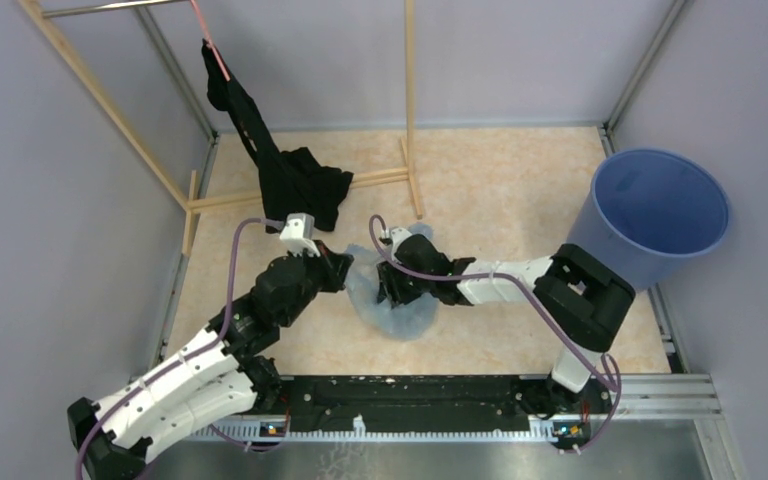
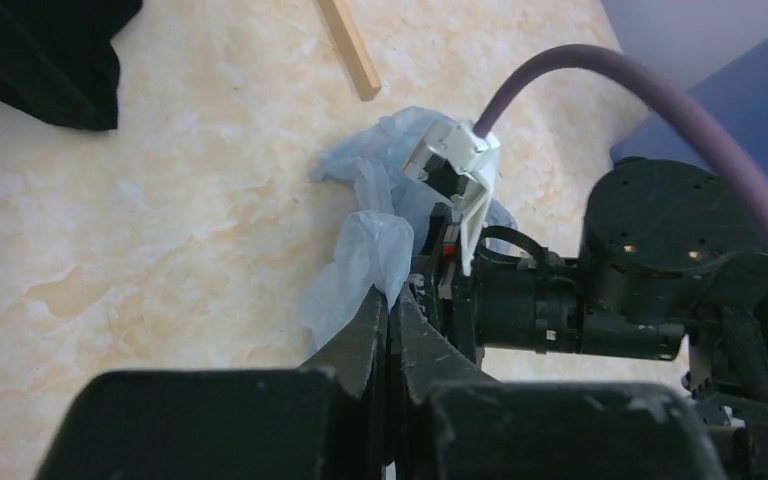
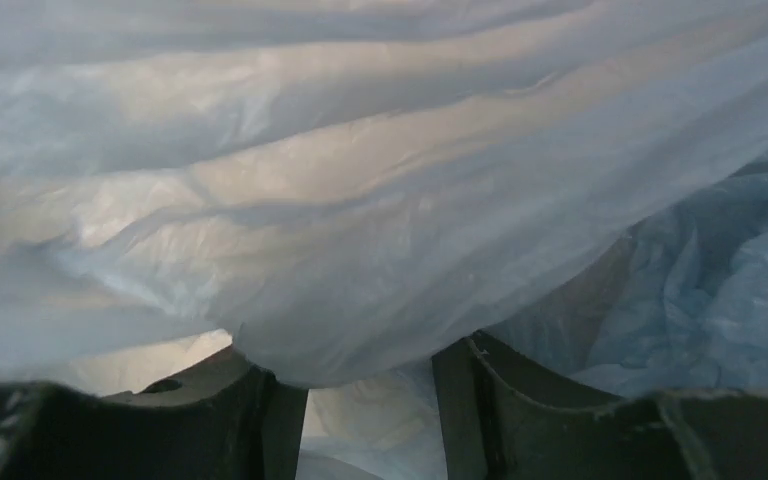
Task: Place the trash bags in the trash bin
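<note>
While trash bag [image 1: 405, 320] lies long near-to-far, left gripper [image 2: 390, 305] pinches its edge, right gripper [image 3: 370, 390] part open over it.

- Top cam hangs above and behind my arm bases [image 1: 563, 380], looking down over the whole table [image 1: 500, 190] out to the far walls [image 1: 510, 60].
- Left wrist cam sits low behind my left gripper [image 2: 390, 300], facing right, near the trash bag [image 2: 365, 250].
- Right wrist cam looks past my right gripper [image 3: 370, 375], lens basically buried in the bag.
- All three catch that bag.
</note>
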`<state>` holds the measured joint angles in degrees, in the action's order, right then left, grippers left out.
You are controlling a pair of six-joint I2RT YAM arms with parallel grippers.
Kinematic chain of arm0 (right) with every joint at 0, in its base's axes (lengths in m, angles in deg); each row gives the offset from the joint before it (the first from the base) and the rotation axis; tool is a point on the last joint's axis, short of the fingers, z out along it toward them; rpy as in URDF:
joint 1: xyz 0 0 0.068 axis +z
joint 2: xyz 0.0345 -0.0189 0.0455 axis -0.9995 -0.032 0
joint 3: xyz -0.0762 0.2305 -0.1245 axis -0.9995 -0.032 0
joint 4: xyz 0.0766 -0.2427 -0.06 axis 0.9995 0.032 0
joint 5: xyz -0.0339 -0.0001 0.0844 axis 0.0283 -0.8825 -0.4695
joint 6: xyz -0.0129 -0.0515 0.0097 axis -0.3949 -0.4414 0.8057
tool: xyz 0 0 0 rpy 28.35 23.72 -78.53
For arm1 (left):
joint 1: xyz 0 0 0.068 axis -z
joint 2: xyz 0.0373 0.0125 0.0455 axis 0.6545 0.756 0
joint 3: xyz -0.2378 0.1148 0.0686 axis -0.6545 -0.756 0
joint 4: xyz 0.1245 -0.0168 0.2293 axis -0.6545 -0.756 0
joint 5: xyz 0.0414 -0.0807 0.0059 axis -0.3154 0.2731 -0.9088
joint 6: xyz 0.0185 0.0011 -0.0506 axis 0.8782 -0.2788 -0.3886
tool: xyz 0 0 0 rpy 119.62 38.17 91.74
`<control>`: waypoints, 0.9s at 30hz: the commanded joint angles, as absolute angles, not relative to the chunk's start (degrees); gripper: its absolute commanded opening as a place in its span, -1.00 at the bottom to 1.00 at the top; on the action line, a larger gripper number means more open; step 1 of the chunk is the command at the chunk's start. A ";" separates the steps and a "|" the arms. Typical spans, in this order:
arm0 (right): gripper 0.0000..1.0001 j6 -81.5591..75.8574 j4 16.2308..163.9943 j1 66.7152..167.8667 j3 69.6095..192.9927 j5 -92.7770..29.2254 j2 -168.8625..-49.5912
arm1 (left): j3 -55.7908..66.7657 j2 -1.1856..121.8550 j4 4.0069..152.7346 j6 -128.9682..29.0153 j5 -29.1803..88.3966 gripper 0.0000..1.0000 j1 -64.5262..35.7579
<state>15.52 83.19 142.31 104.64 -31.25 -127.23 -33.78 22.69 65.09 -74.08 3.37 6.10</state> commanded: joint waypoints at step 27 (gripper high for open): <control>0.77 26.05 106.07 128.63 100.49 -7.79 -95.33 | -45.38 9.47 57.57 -82.31 -3.02 -1.00 6.02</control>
